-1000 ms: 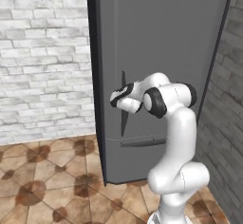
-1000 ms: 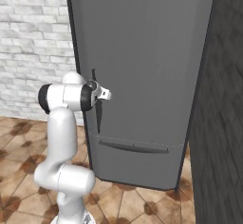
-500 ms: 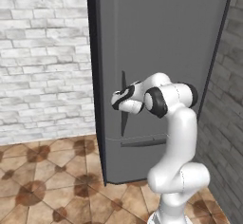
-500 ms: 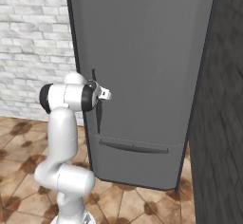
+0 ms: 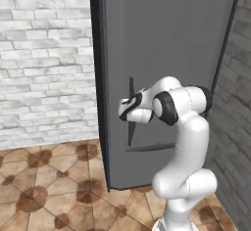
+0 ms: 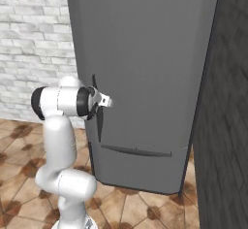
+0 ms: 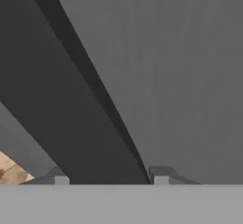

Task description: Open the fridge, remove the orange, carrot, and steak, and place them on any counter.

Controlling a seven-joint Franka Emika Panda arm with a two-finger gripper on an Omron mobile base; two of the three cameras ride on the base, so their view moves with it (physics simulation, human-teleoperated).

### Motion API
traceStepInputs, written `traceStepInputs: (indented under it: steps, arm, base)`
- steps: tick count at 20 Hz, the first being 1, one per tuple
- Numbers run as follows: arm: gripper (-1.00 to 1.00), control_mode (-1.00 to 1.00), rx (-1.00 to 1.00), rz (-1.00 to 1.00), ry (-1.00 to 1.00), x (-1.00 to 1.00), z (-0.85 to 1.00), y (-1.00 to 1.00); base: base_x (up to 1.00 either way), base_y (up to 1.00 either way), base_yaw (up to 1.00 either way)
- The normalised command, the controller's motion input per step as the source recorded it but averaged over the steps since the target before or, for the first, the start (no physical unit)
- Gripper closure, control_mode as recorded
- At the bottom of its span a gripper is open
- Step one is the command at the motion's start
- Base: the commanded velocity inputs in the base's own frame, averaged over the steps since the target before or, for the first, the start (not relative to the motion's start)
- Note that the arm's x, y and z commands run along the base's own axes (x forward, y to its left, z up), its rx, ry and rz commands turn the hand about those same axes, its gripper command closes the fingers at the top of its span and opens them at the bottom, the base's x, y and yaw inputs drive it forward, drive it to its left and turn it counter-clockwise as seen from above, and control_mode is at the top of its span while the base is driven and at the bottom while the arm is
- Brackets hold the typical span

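One relation governs what comes next: the gripper [image 5: 128,108] sits right at the fridge's [image 5: 166,49] long slim handle [image 5: 131,111], which runs vertically down the door near its left edge in both base views. In the hand view the handle [image 7: 71,95] passes as a dark band running down between the two finger tips [image 7: 161,178], so the jaws appear to straddle it, narrowed to a partial gap and clasping the bar; contact itself is hidden at the bottom of that view, so the hold is a judgement. The handle's long axis is upright, and the hand meets it side-on, fingers lying across it. From the right base view the gripper [image 6: 102,101] is at mid-height of the handle [image 6: 98,121], above the horizontal seam of the lower drawer. The door looks barely cracked, its face slightly out from the cabinet, and a dark edge shows along the left side. The pull probably has to go outward toward the base, away from the door face, swinging about the far right edge. Orange, carrot and steak must be inside, behind the door. No brand, label or lettering is readable on the fridge or arm
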Motion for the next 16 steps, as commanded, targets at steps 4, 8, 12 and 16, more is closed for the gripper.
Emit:
traceStepInputs:
  steps: [4,8,12,16]
  arm:
    - [1.0,-1.0,0.0,-0.12,0.0,-1.0,-0.14,-0.56]
    - [1.0,-1.0,0.0,-0.06,0.0,-1.0,-0.16,-0.59]
    - [1.0,-1.0,0.03,0.0,-0.18,-1.0,-0.15,-0.51]
    - [1.0,-1.0,0.07,0.0,-0.27,-1.0,-0.08,-0.58]
  base:
    - [0.0,0.0,0.0]
    - [0.0,0.0,0.0]
    - [0.0,0.0,0.0]
    - [0.0,0.0,0.0]
